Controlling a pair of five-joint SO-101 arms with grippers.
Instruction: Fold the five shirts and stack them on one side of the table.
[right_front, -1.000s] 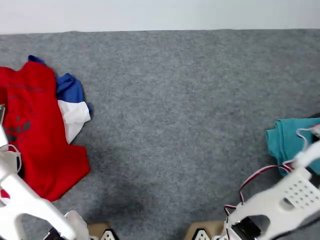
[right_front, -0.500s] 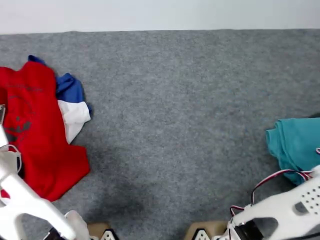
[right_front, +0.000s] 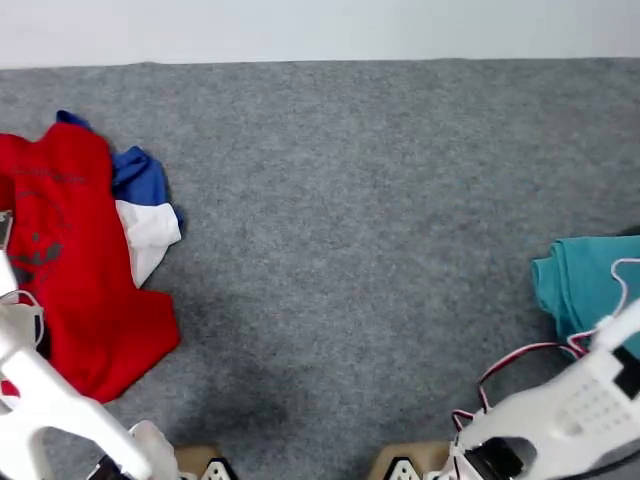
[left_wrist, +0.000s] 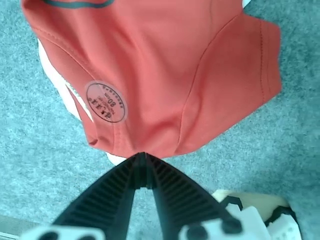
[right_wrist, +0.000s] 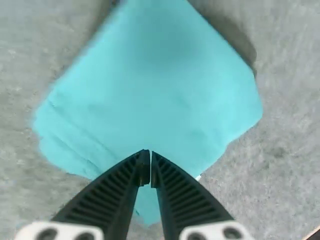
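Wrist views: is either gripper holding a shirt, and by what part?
Right gripper is shut above the teal shirt, apparently holding nothing. Left gripper is shut above the hem of the red shirt; it pinches no cloth.

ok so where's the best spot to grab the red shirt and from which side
Probably the near corner of the red shirt, the one toward the middle of the table, coming in from that bare side. That corner lies flat and alone on the felt, while farther up that edge overlaps the blue shirt and white shirt, which a pinch could catch too.
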